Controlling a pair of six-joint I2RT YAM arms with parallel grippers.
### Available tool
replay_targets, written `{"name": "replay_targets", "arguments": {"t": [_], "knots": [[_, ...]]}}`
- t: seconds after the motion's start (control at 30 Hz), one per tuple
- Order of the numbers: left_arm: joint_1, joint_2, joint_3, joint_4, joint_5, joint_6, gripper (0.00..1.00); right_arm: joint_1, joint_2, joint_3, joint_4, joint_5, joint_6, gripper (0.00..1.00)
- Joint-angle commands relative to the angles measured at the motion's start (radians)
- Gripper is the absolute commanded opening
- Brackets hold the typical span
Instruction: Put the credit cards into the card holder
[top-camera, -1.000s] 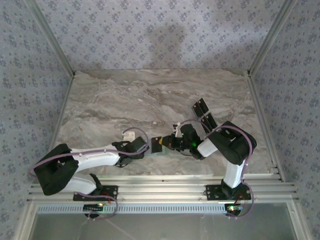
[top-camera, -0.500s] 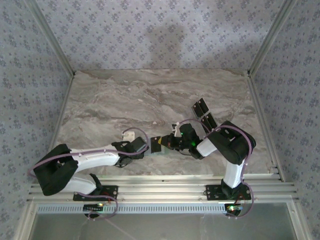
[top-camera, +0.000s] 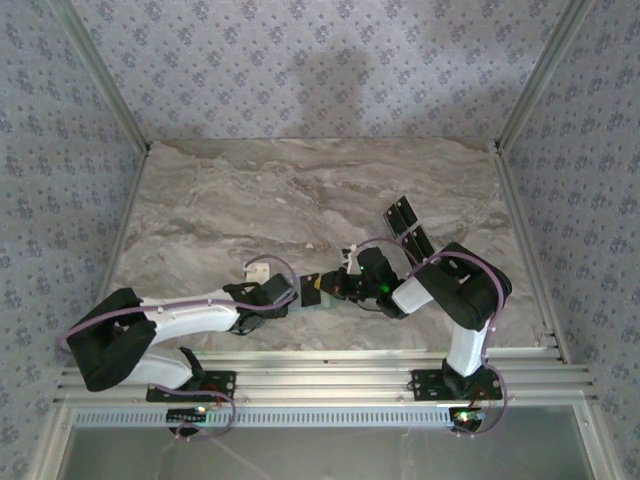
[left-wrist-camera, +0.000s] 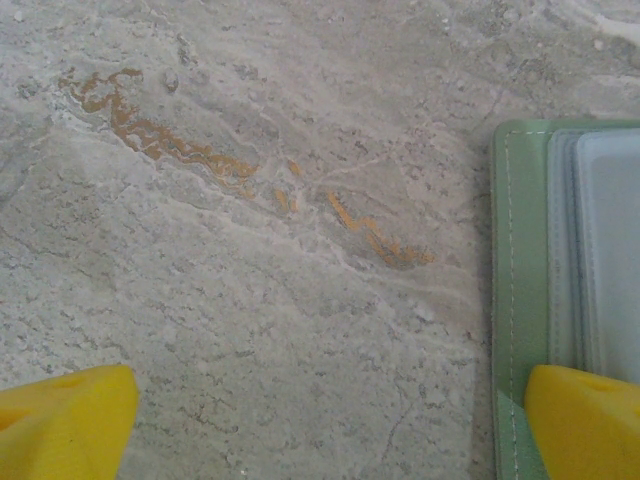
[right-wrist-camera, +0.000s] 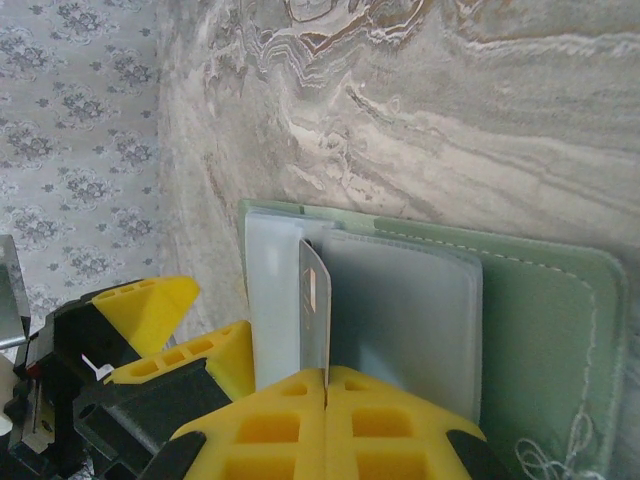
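Observation:
The pale green card holder (right-wrist-camera: 540, 300) lies open on the marble, its frosted plastic sleeves (right-wrist-camera: 400, 310) showing. My right gripper (right-wrist-camera: 327, 375) is shut on a credit card (right-wrist-camera: 314, 300), held on edge with its far end at the sleeves' openings. In the top view this gripper (top-camera: 325, 287) sits over the card holder (top-camera: 316, 297) near the front middle. My left gripper (left-wrist-camera: 320, 430) is open and low over the table, its right fingertip (left-wrist-camera: 585, 420) above the holder's edge (left-wrist-camera: 515, 250). From above, the left gripper (top-camera: 283, 292) is just left of the holder.
Four more black credit cards (top-camera: 398, 213) (top-camera: 415, 242) lie on the marble behind the right arm. The left gripper's yellow fingers (right-wrist-camera: 150, 300) stand close beside the holder's left side. Metal rails edge the table on both sides and at the front.
The left gripper has not moved. The right gripper with its card has barely moved.

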Motion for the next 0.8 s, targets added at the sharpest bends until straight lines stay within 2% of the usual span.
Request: {"name": "replay_targets", "arguments": {"t": [0.0,0.43,0.77], "knots": [[0.003,0.008,-0.025,-0.043,0.015,-0.001,1.0,0.007,0.032,0.003,-0.028,0.011,0.011,0.0],[0.003,0.01,-0.023,-0.042,0.017,-0.003,1.0,-0.026,0.073,0.004,-0.009,0.003,0.008,0.0],[0.003,0.011,-0.026,-0.036,0.019,-0.003,1.0,-0.014,0.085,0.004,-0.006,-0.004,0.012,0.0]]}}
